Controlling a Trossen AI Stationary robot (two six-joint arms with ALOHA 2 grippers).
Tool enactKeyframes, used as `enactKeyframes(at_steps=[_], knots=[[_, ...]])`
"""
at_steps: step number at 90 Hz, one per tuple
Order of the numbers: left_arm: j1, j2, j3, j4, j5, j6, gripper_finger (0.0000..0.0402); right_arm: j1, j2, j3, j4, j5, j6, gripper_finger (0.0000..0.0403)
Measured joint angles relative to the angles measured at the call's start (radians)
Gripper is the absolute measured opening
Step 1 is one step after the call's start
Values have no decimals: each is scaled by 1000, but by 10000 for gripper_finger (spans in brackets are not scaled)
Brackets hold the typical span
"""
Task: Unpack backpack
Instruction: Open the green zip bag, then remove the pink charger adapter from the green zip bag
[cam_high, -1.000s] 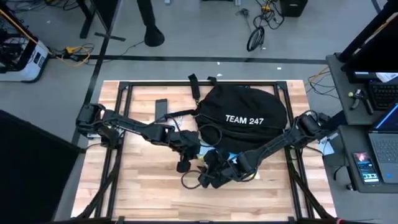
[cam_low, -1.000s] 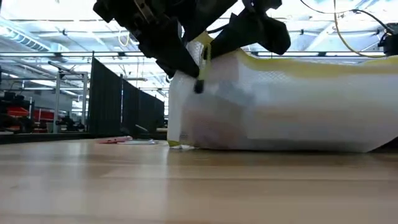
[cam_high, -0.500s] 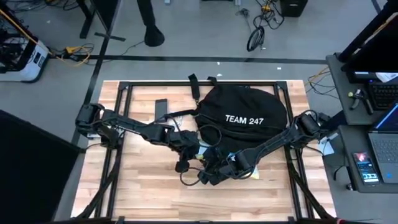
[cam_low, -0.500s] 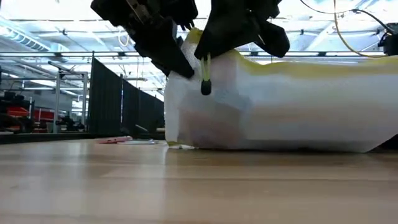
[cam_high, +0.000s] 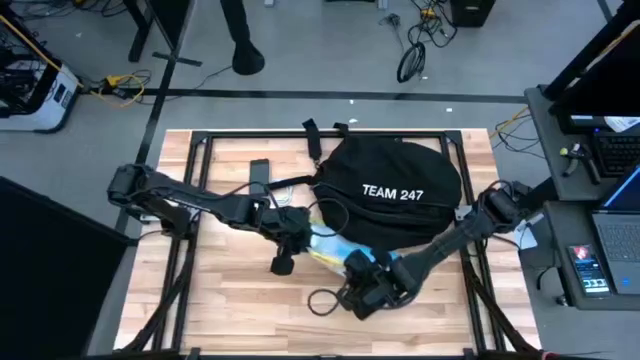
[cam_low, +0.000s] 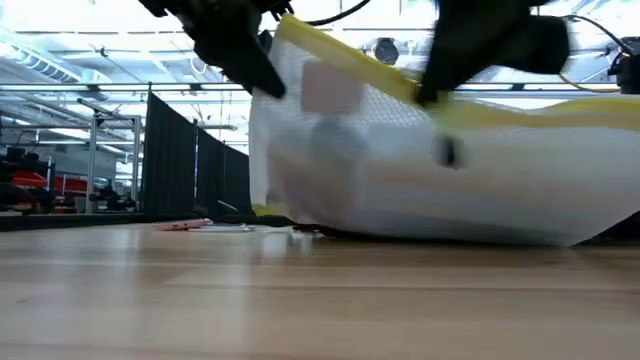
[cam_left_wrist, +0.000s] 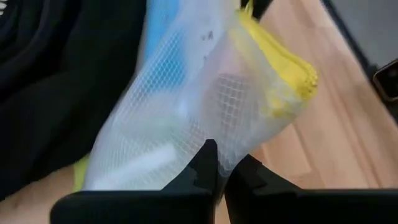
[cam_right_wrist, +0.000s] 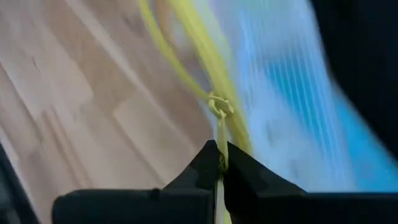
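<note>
The black backpack (cam_high: 400, 185) with white "TEAM 247" lettering lies on the table's far middle. In front of it, toward the near edge, lies a white mesh pouch (cam_high: 330, 250) with a yellow-trimmed edge (cam_low: 340, 70) and something blue inside (cam_right_wrist: 292, 106). It stretches between my two grippers. My left gripper (cam_high: 290, 235) is shut on the pouch's left end. My right gripper (cam_high: 365, 285) is shut on a yellow cord at the pouch's near side. In the low view the pouch (cam_low: 420, 170) fills the middle, with its underside on the wood. My left gripper pinches the pouch's mesh wall (cam_left_wrist: 214, 134) between its two fingers, a little below the yellow-trimmed corner (cam_left_wrist: 292, 81). That end of the pouch is held up off the table. My right gripper pinches a thin yellow pull cord (cam_right_wrist: 219, 140) that hangs from a knot (cam_right_wrist: 219, 106) on the pouch's yellow edge. The fingers lie along the cord, which runs straight from the knot into them.
A small dark flat object (cam_high: 260, 172) lies at the far left, beside the backpack's straps (cam_high: 315, 135). A black cord loop (cam_high: 322, 300) lies on the wood near my right gripper. Bare wood shows at the near left (cam_high: 220, 310).
My right gripper has gone toward the table's near edge and a little right, drawing the pouch out from the backpack. My left gripper has shifted slightly toward the left edge. The pouch now lies spread between the two grippers, its left end raised.
</note>
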Motion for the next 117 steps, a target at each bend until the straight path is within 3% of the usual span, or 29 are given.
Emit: enactKeyframes(at_steps=[23, 41, 58, 75, 84, 99, 117], knots=[[2, -17, 0, -162, -35, 15, 0, 129, 0, -2, -243, -186, 267, 0], [2, -16, -2, -114, -33, 15, 0, 140, 0, -2, -231, -185, 335, 4], [4, -6, -2, -98, -31, 36, 21, 60, 0, -2, -130, -161, 168, 63], [6, 9, -2, -174, 38, 30, 103, -5, 0, -2, 44, -182, -156, 149], [4, -14, -2, -244, 47, -54, 148, -3, 0, -2, 99, -207, -339, 180], [-31, -46, 0, -192, 47, -190, 189, 12, 36, -2, 69, -104, -540, 196], [-99, 17, 1, -3, 44, -293, 193, 34, 121, -4, 124, -105, -704, 189]])
